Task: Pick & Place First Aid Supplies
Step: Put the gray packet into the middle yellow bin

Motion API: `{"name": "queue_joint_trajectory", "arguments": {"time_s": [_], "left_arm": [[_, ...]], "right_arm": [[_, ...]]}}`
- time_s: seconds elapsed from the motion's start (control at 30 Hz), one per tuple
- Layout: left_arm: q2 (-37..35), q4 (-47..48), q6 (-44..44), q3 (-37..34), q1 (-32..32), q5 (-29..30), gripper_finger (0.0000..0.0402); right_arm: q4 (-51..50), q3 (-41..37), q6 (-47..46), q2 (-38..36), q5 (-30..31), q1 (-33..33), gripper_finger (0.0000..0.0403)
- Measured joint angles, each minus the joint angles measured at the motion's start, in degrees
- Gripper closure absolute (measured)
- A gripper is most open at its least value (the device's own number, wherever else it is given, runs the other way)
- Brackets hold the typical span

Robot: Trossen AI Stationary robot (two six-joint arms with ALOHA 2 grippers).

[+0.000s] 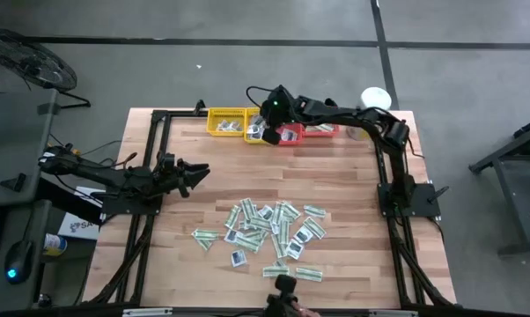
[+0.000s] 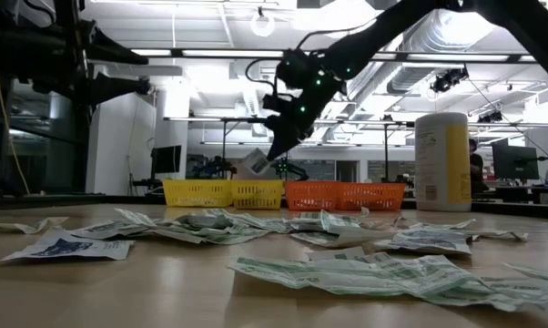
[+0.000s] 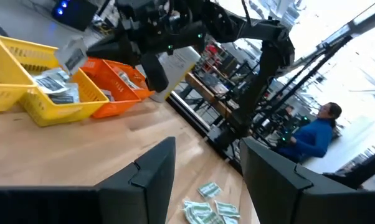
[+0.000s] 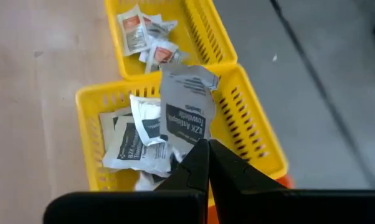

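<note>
- The right gripper (image 4: 203, 152) hangs over the yellow tray (image 4: 250, 118) at the table's far edge, its fingers pinched tight on the bottom edge of one packet (image 4: 186, 102).
- The packet stands up from the fingertips, crumpled and slightly curled, over the tray compartment nearest the red tray (image 1: 307, 133); that compartment already holds several white packets with dark print.
- In the low view the packet dangles above the rim, apart from what lies inside.
- The left gripper (image 1: 198, 172) waits near the table's left edge, jaws partly open and holding nothing.
- The rest of the packets, the pile (image 1: 269, 231), lie scattered in the table's middle toward the near edge, green-and-white strips mixed with white squares.
- A white canister (image 2: 444, 160) stands at the far right corner, beside the red tray.
- Risk: the grip is only on a thin edge, so the paper could slip or twist free early and flutter onto the rim or the table.
- Risk: the light, curled packet may cling to a finger on release, or drift toward the next compartment, which holds packets with red print.
- Risk: lowering too far could press the fingers into the packets already inside or nudge the tray.
- A person in blue sits in the room beyond, well away from the table.
</note>
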State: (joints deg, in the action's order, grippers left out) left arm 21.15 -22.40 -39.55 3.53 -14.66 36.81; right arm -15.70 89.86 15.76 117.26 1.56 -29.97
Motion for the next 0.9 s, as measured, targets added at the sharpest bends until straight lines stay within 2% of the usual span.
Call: {"name": "queue_joint_trajectory", "arguments": {"time_s": [0.23, 0.37, 0.7, 0.9], "left_arm": [[0.0, 0.4, -0.2, 0.0, 0.0, 2.5, 0.0223], [0.0, 2.0, -1.4, 0.0, 0.0, 3.3, 0.0223], [0.0, 4.6, -4.5, 0.0, 0.0, 3.7, 0.0223], [0.0, 4.6, -4.6, 0.0, 0.0, 2.8, 0.0223]], "right_arm": [[-1.2, 0.1, -24.9, 0.2, -4.8, -2.7, 0.0403], [-0.7, 0.1, -33.4, 0.3, -7.4, -3.6, 0.0403], [-1.4, 0.1, -38.0, 2.7, -10.1, -3.7, 0.0396], [0.5, 0.1, -38.5, 2.7, -12.5, -3.8, 0.0335]]}}
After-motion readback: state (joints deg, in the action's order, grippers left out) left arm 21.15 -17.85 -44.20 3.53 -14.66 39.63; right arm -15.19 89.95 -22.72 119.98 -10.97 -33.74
